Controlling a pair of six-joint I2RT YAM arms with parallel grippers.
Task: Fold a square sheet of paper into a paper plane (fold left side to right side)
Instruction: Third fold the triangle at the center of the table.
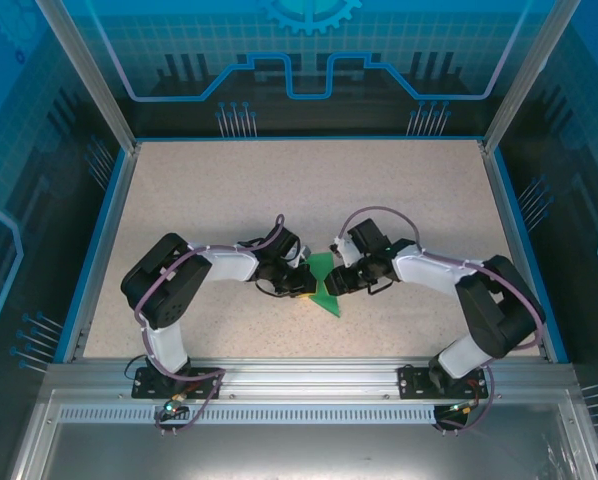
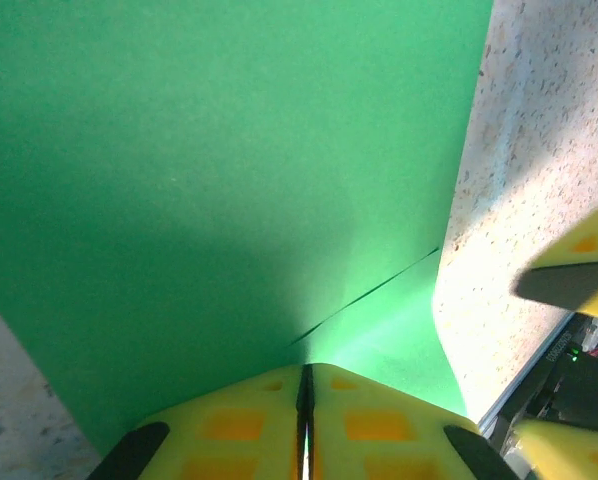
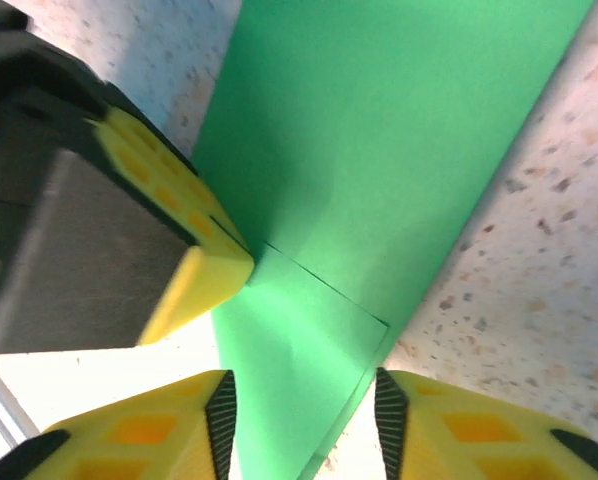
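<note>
The square sheet of paper (image 1: 326, 292) lies partly folded on the table between my two grippers, bright green with a pointed lower end. It fills much of the left wrist view (image 2: 229, 180), where a thin crease runs up to my fingertips. My left gripper (image 1: 306, 284) (image 2: 305, 385) is shut, its tips resting on the sheet at that crease. My right gripper (image 1: 337, 283) (image 3: 304, 420) is open and straddles the folded flap's corner (image 3: 309, 340). The left gripper's yellow finger (image 3: 184, 255) touches the sheet (image 3: 379, 130) just ahead of it. The paper plane is still unfinished.
The speckled beige tabletop (image 1: 299, 190) stretches far behind the arms, bounded by a blue rim (image 1: 99, 240) and dark walls. A metal rail (image 1: 299, 385) runs along the near edge by the arm bases. The right fingers (image 2: 579, 270) show beside the sheet in the left wrist view.
</note>
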